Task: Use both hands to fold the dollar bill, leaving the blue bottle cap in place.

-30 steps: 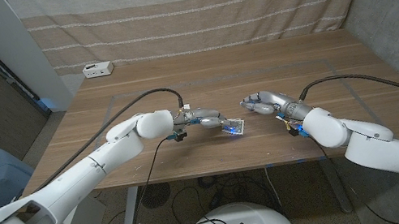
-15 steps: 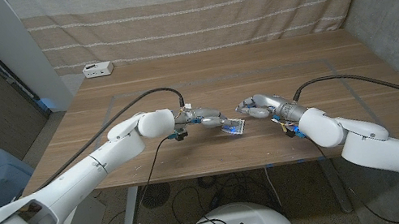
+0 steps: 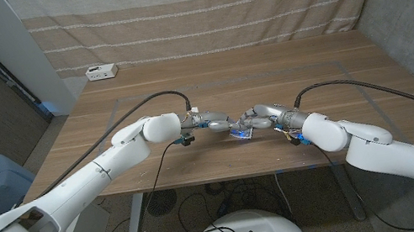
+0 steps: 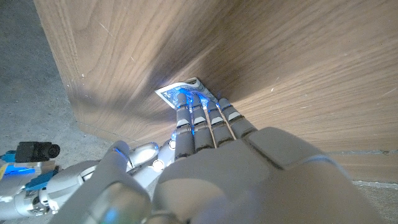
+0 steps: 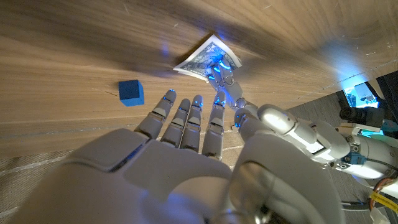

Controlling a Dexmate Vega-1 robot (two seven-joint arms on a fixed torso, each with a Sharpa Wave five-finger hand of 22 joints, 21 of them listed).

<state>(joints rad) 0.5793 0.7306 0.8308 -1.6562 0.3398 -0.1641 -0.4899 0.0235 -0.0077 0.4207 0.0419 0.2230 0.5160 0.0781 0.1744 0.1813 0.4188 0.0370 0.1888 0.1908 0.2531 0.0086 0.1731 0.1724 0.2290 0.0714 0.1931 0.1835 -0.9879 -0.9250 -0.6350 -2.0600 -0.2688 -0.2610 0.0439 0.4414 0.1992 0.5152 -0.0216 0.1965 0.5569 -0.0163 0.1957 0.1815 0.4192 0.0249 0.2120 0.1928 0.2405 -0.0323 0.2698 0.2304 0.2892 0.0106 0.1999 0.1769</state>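
Wood-grain table carried everything, and the dollar bill serves as landmark, lying near the table's front edge at the middle. Nearest on either side of it were the two hands: the left hand had its straight fingertips pressed on the bill's one end, pinning rather than grasping it, while the right hand reached in from the other side with fingers spread and nothing in its grasp, its tips just beside the bill. A small blue block, apparently the blue bottle cap, lay on the wood near the bill. A careless sweep by the right hand could knock it or drag the bill loose. Far behind the bill, a white power strip sat at the back edge. No writing was legible anywhere.
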